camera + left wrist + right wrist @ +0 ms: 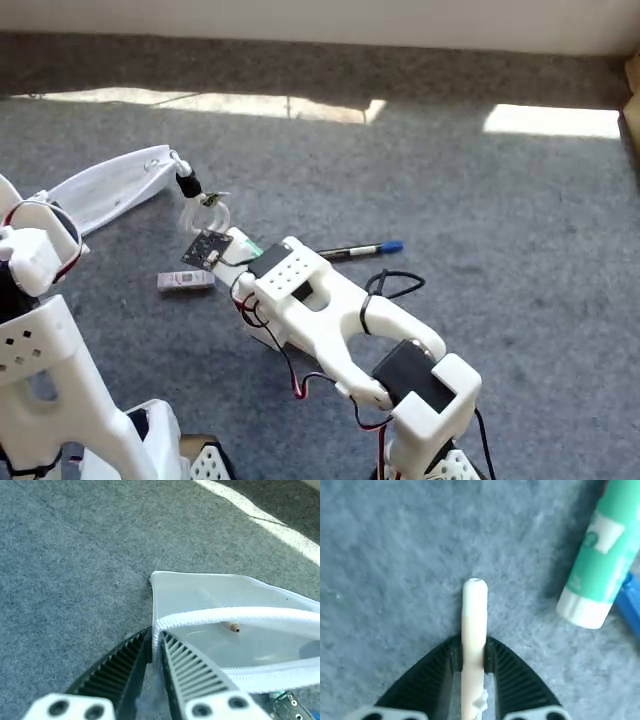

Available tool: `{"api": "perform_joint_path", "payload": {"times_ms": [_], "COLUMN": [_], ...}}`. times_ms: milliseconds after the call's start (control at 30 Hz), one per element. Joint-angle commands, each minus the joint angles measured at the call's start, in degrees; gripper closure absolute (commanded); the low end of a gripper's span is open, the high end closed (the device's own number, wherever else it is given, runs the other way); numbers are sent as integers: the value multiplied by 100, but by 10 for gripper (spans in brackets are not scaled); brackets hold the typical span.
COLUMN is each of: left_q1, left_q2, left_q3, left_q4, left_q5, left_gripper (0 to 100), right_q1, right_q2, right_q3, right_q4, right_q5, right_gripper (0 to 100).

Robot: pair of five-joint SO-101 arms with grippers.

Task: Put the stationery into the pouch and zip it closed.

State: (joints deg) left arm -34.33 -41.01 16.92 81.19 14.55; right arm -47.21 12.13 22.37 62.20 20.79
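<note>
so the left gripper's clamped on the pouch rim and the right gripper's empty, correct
Not empty: the right wrist view shows the right gripper shut on a white stick. The left gripper is indeed clamped on the pouch rim.

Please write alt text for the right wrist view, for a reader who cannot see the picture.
The right gripper is shut on a slim white pen-like stick over grey carpet. A green and white glue stick lies nearby, apart from it.
</note>
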Motion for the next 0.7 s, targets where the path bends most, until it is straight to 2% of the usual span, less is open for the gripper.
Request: {"api": "perform_joint_path", "payload": {"times_ms": [0,667], "left_q1": [110,224], "left_q2": [92,92], "left_q3": [13,75], "left_q4": [-18,-26], "left_q5": [-35,-26], "left_gripper": [993,993], "right_q1": [-207,-198], "right_q2": [-92,-3327], "right_q3": [154,1121], "right_q4": [251,259], "right_q5": [88,53], "right_gripper": [994,994]}}
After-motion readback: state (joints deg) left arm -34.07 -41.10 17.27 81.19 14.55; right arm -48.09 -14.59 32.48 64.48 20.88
